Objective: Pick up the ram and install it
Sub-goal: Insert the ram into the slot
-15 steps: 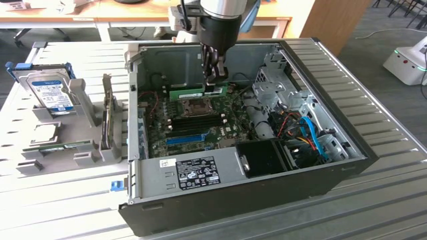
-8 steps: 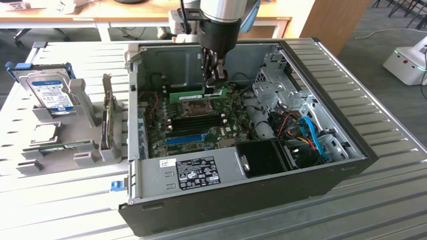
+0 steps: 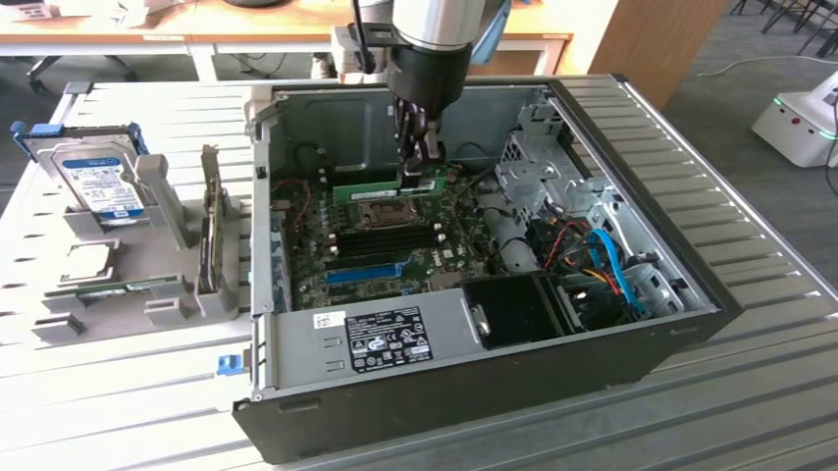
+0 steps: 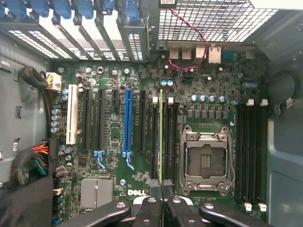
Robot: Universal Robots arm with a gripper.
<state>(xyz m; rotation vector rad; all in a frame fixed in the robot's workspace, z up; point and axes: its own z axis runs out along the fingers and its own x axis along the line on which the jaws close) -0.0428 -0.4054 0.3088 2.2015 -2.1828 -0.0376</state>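
Observation:
The ram is a slim green stick held on edge inside the open computer case, just above the motherboard. My gripper reaches down into the case and is shut on the stick. In the wrist view the ram shows edge-on as a thin green line running away from my gripper. It lies lengthwise over the long black memory slots beside the CPU socket. I cannot tell whether it is seated or still hovering.
A bright blue expansion slot and more black memory slots lie on either side. The case walls, a drive cage, blue and orange cables and a black fan shroud hem in the arm. A grey rack with a hard drive stands outside at the exterior view's left.

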